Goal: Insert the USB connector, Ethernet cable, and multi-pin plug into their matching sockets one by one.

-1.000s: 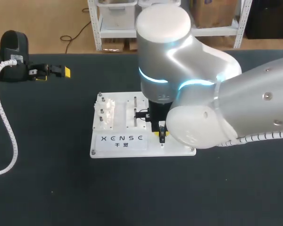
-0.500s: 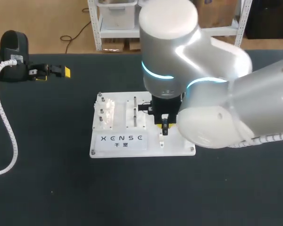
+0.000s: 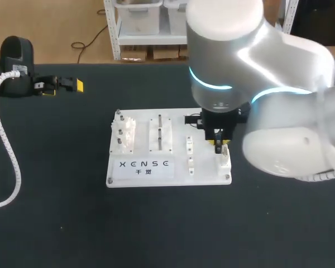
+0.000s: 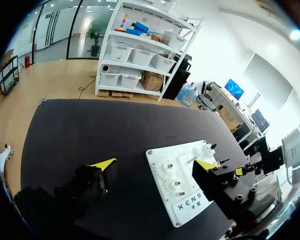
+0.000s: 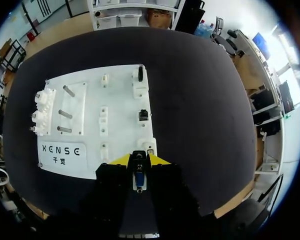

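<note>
With our right gripper (image 5: 139,161) clamped on the USB connector (image 5: 139,178) near the socket (image 5: 150,146), we judged it best to square up before pressing straight in.

The board (image 3: 142,173) lay mid-tabletop (image 3: 56,223). The right gripper (image 3: 218,146) stood over the board's right edge, a connector (image 5: 139,179) between its jaws. The left gripper (image 3: 64,86) sat at the far-left rear, well apart from the board.
</note>
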Available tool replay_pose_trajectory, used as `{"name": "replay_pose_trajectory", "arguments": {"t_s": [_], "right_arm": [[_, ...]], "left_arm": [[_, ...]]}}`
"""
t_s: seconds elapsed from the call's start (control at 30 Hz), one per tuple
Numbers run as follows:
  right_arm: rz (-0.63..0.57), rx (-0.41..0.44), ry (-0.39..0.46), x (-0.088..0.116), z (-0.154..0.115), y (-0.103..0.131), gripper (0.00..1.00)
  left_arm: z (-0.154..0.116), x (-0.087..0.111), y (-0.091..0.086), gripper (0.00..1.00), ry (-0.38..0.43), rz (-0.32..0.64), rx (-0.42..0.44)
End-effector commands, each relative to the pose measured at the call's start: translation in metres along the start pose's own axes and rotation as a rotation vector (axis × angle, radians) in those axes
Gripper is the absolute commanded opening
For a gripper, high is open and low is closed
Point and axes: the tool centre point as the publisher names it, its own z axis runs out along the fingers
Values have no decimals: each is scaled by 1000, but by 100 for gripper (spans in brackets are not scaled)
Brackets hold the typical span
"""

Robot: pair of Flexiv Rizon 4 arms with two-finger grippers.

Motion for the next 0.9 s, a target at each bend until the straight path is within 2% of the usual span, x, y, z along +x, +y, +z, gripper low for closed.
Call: {"name": "replay_pose_trajectory", "arguments": {"t_s": [0.03,0.9], "right_arm": [[8,-2,-25,3,4,-9,0],[8,18,-21,-1,16,-11,0]], "left_arm": [[0,0,0,100,0,0,0],[0,0,0,100,0,0,0]]}}
